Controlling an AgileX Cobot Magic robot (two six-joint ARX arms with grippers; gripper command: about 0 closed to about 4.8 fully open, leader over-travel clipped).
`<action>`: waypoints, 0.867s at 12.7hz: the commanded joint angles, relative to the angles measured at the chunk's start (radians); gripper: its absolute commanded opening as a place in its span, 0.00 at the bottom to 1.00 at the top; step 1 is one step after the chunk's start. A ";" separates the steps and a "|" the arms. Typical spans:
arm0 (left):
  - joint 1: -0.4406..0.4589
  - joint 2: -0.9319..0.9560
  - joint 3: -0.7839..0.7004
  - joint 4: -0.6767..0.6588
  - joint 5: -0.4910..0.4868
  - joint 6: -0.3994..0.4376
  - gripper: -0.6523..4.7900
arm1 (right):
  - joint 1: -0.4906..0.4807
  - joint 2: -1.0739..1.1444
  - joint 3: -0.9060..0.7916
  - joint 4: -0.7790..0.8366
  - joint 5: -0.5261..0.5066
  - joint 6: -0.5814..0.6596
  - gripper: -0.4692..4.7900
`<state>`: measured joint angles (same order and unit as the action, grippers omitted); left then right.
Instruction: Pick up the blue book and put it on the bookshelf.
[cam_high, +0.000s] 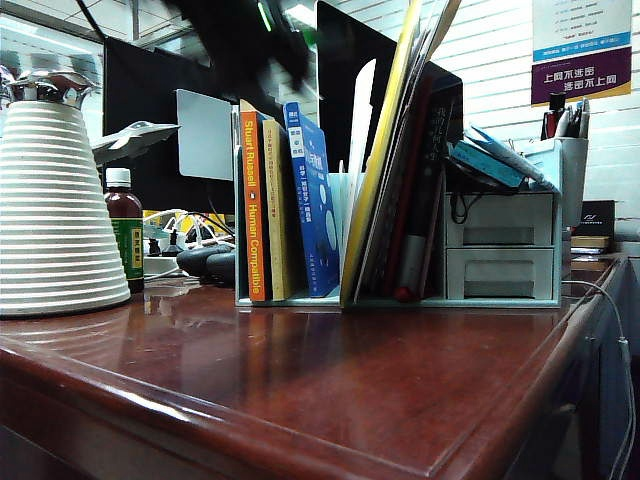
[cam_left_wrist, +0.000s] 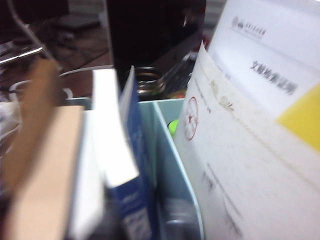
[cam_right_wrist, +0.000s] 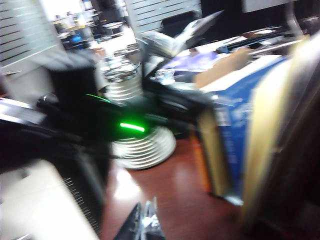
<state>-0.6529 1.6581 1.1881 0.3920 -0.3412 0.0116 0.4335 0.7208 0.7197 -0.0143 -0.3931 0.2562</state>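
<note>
The blue book (cam_high: 318, 200) is standing upright in the bookshelf (cam_high: 300, 297), right of the orange-spined Human Compatible book (cam_high: 252, 205). The left gripper (cam_high: 240, 40) is hovering blurred above it; whether it is released I cannot tell. The right gripper (cam_right_wrist: 145, 222) is clenched, empty. Judging: lift straight up, avoiding nudging the leaning papers (cam_left_wrist: 240, 165)

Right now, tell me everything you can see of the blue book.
The blue book is a bright-blue softcover with white text down its spine and pale ovals on the cover. It stands upright, tipped slightly, in the pale rack on the wooden desk, next to a yellowish book beside the orange-spined one. From above, its white page edges show. No pincer is seen touching it; a dark blurred arm hangs above.
</note>
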 joint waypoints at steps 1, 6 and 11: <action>-0.043 -0.311 -0.068 -0.198 0.003 0.040 0.11 | 0.001 -0.006 0.007 -0.054 0.203 -0.095 0.08; -0.084 -1.123 -0.722 -0.291 0.209 0.076 0.11 | 0.001 -0.209 -0.369 0.213 0.291 -0.198 0.08; -0.084 -1.346 -0.945 -0.362 0.304 0.056 0.11 | 0.001 -0.264 -0.462 0.163 0.279 -0.197 0.08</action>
<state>-0.7357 0.3214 0.2447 0.0067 -0.0441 0.0734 0.4335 0.4568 0.2562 0.1482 -0.1081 0.0578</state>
